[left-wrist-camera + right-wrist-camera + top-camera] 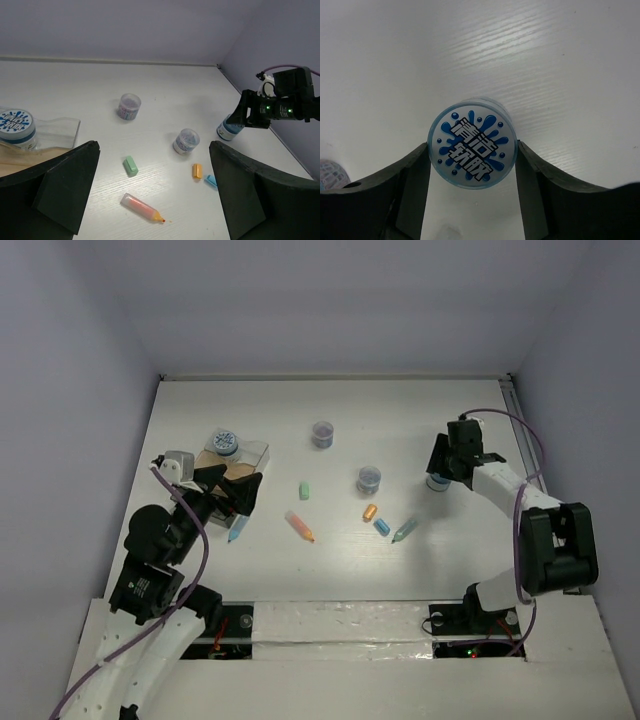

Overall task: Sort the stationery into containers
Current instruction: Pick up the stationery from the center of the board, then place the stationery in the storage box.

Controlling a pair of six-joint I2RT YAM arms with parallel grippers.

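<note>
My left gripper (236, 490) (155, 200) is open and empty, hovering near the front edge of a see-through box (256, 453) (57, 131) that holds one blue-topped tub (224, 443) (16, 127). A brownish box (20, 162) lies beside it, mostly hidden. My right gripper (438, 476) (471, 150) is shut on another blue-topped tub (436, 484) (472, 150) (227, 129) standing on the table at the right. Two more tubs (322, 432) (369, 478) stand mid-table. An orange marker (299, 526) (142, 208), a green piece (304, 490) (130, 165), an orange piece (369, 511), a blue piece (381, 527) and a teal stick (404, 531) lie loose.
A blue stick (235, 531) lies just in front of my left gripper. The white table (330, 570) is walled at the back and both sides. A purple cable (535, 455) loops over the right arm.
</note>
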